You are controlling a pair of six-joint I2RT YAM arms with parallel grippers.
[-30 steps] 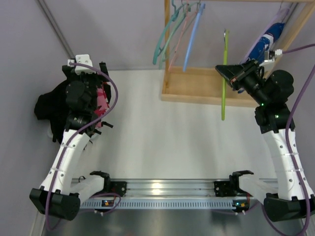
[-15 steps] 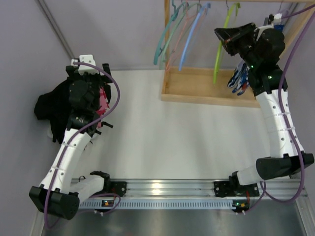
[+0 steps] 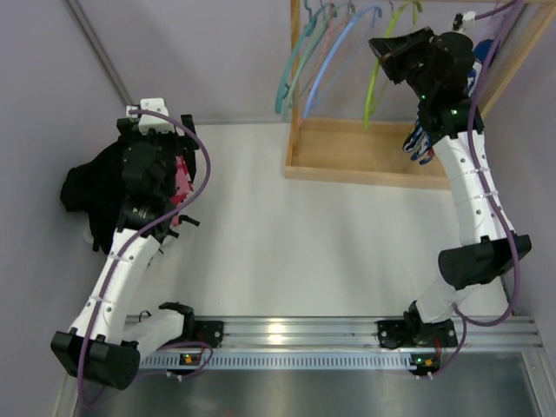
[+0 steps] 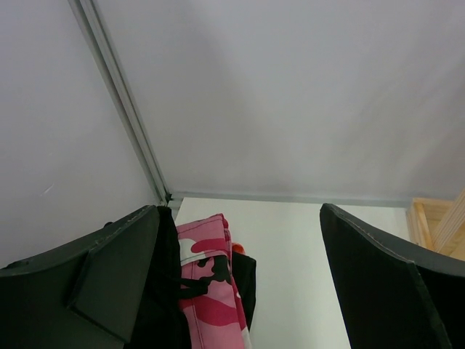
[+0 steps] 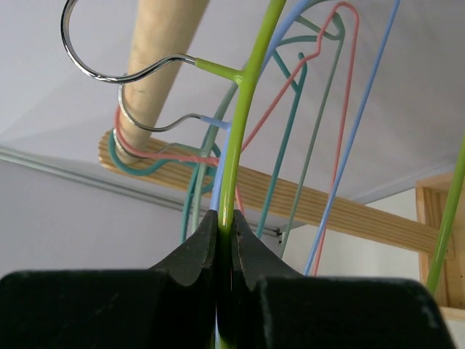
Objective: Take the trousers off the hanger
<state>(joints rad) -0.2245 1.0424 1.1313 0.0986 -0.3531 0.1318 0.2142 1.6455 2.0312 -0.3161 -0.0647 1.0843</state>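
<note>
My right gripper (image 3: 391,48) is shut on the shaft of a bare green hanger (image 3: 375,82), high up at the rack's rod. In the right wrist view the jaws (image 5: 225,225) pinch the green wire (image 5: 243,109), and its metal hook (image 5: 94,69) curls by the wooden rod (image 5: 156,65). The blue-and-white trousers (image 3: 420,141) hang behind my right arm. The pink camouflage trousers (image 3: 181,178) and the black trousers (image 3: 91,191) lie heaped at the far left, under my left gripper (image 3: 165,130). That gripper is open and empty, with the pink cloth (image 4: 211,291) just below it.
A wooden rack with a tray base (image 3: 365,156) stands at the back right. Teal, pink and blue bare hangers (image 3: 321,61) hang on its rod. A wall rail (image 3: 95,48) runs into the back left corner.
My right arm has lifted the green hanger from low over the rack's base up to the rod, beside the other hangers. The left arm has not moved.
</note>
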